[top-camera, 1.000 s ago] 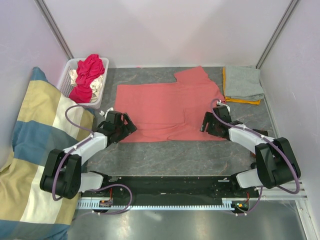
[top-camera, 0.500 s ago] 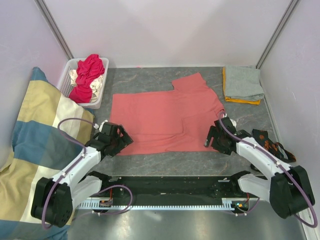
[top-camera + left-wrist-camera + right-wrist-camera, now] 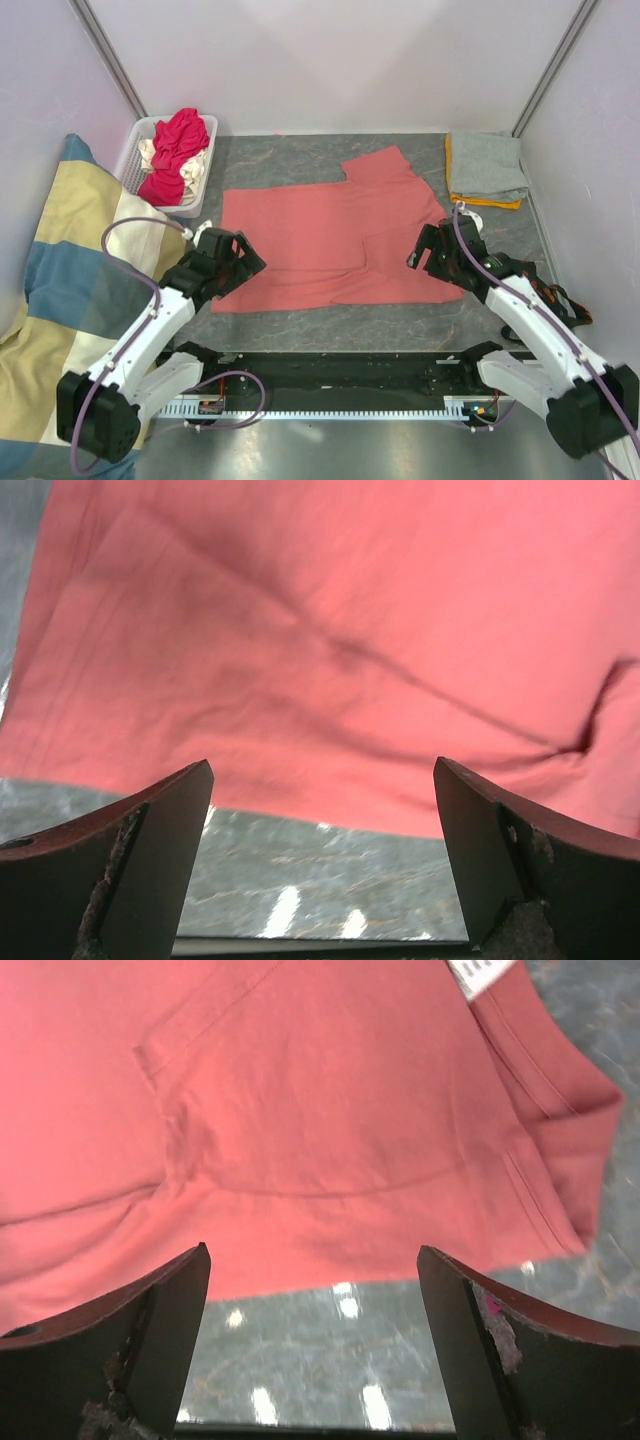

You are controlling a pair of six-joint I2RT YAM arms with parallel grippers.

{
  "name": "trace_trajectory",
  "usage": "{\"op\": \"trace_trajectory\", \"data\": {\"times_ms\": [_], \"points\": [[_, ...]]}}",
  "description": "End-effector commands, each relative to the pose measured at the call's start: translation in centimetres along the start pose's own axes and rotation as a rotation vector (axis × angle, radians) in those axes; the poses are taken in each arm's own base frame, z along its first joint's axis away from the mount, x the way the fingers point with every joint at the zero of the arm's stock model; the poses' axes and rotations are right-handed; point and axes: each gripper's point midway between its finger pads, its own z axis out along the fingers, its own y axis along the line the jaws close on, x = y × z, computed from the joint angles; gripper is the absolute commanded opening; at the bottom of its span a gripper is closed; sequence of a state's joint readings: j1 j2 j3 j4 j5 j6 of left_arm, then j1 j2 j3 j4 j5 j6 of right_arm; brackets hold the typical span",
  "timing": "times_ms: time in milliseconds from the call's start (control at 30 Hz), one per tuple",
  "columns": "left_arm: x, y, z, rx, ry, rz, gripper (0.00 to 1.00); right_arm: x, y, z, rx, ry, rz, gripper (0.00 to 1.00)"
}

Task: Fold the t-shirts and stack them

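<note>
A salmon-pink t-shirt (image 3: pixel 330 240) lies spread flat on the grey table, one sleeve sticking out toward the back. It fills the left wrist view (image 3: pixel 330 640) and the right wrist view (image 3: pixel 330 1110), where its white neck label (image 3: pixel 478 974) shows at the top. My left gripper (image 3: pixel 238 268) is open and empty over the shirt's near left edge. My right gripper (image 3: pixel 428 252) is open and empty over its near right edge. A folded grey t-shirt (image 3: pixel 486 166) lies on a folded orange one (image 3: pixel 484 201) at the back right. Magenta-red (image 3: pixel 178 150) and cream (image 3: pixel 150 152) t-shirts are heaped in the basket.
A white lattice basket (image 3: pixel 136 150) stands at the back left. A big striped cushion (image 3: pixel 70 300) leans along the left side. Pale walls close in the back and sides. A black base rail (image 3: pixel 340 375) runs along the near edge.
Both grippers have drawn back toward the near edge; the pink shirt's near edge moved nearer and now lies flat. Both arms have risen.
</note>
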State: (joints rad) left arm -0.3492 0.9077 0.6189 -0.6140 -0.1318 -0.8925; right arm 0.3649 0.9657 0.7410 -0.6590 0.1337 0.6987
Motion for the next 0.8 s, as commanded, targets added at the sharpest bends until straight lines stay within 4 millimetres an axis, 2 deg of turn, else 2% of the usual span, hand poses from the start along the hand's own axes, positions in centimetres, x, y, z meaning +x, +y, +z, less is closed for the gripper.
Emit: {"op": "trace_trajectory", "data": {"times_ms": [0,67,167,300,400,667,767], "points": [[-1.9,-1.3,0.6,-0.005,-0.045,0.045,1.00,-1.6,1.7,4.0,-0.029,-0.046,-0.038,0.93],[-1.7,-1.2,0.9,-0.006,-0.037,0.043,1.00,-1.8,2.4,5.5,-0.051,-0.055,-0.039,0.93],[-1.2,-0.8,1.1,-0.003,-0.036,0.038,1.00,-1.0,2.1,7.8,-0.027,-0.029,-0.049,0.93],[-0.3,0.6,1.4,-0.027,-0.032,0.038,1.00,1.3,0.4,8.9,0.008,0.012,-0.056,0.93],[0.7,1.7,1.8,-0.044,-0.020,0.027,1.00,3.1,-1.1,8.8,0.026,0.037,-0.046,0.93],[1.1,2.4,2.2,-0.071,-0.009,0.043,1.00,7.4,-4.8,7.2,0.095,0.116,-0.002,0.93],[1.0,2.4,2.2,-0.071,-0.012,0.044,1.00,7.9,-4.8,6.4,0.082,0.127,0.007,0.93]]}}
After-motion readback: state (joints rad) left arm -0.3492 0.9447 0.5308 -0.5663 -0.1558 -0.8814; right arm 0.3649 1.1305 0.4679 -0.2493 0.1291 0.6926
